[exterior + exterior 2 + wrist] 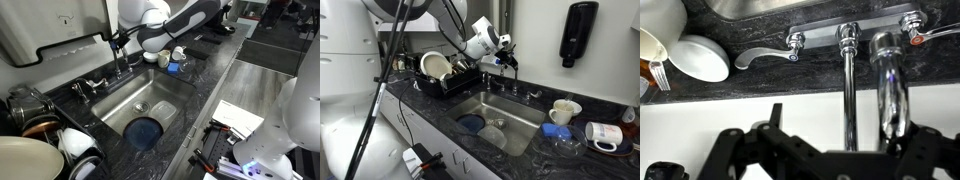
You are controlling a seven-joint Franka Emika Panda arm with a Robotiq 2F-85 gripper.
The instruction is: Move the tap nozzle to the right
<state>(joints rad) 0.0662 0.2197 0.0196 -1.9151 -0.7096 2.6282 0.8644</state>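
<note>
One gripper (830, 135), nearest in my wrist view: dark fingers set apart, the tap nozzle (849, 95) rising between them; whether either finger touches it I cannot tell. One tap nozzle, chrome, standing upright at the back edge of the sink (118, 97), its base between two lever handles (765, 57). One white bowl (702, 58), just beside the end of one lever. One blue dish (146, 131), in the basin. One dish rack (442, 82), beside the sink, loaded with crockery. Two mugs (561, 110), on the dark counter (215, 70). One black dispenser (578, 35), on the wall, farthest.
</note>
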